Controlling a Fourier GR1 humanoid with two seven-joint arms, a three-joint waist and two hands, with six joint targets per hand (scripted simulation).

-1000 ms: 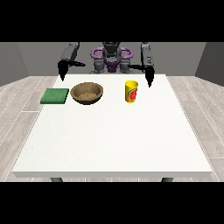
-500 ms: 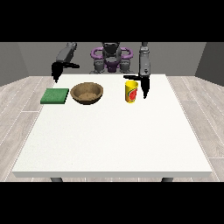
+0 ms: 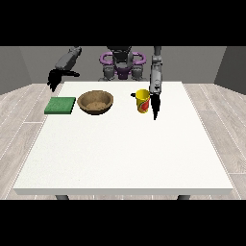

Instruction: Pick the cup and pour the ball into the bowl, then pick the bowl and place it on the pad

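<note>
White table [image 3: 125, 153] fills the frame's middle; our hand at the view's right [image 3: 154, 106] hangs with fingers straight, grasping nothing, just beside the yellow cup [image 3: 142, 101] right of centre. We risk knocking the cup over and losing the ball, which we cannot see, before it reaches the bowl [image 3: 95, 102]. Our hand at the view's left [image 3: 55, 79] hovers with fingers relaxed at upper left, above the green pad [image 3: 60, 105].

White rectangular table [image 3: 120, 153]: carries 3 items along its far edge. Flat green square pad [image 3: 60, 105] at the view's left; round brown wooden bowl [image 3: 95, 102] just beside it; yellow cup with red marking [image 3: 142, 100] further right. Black hand at the view's right [image 3: 154, 106] hangs fingers-down, just beside the cup. Black hand at the view's left [image 3: 55, 78] is raised above the table's far-left corner.
</note>
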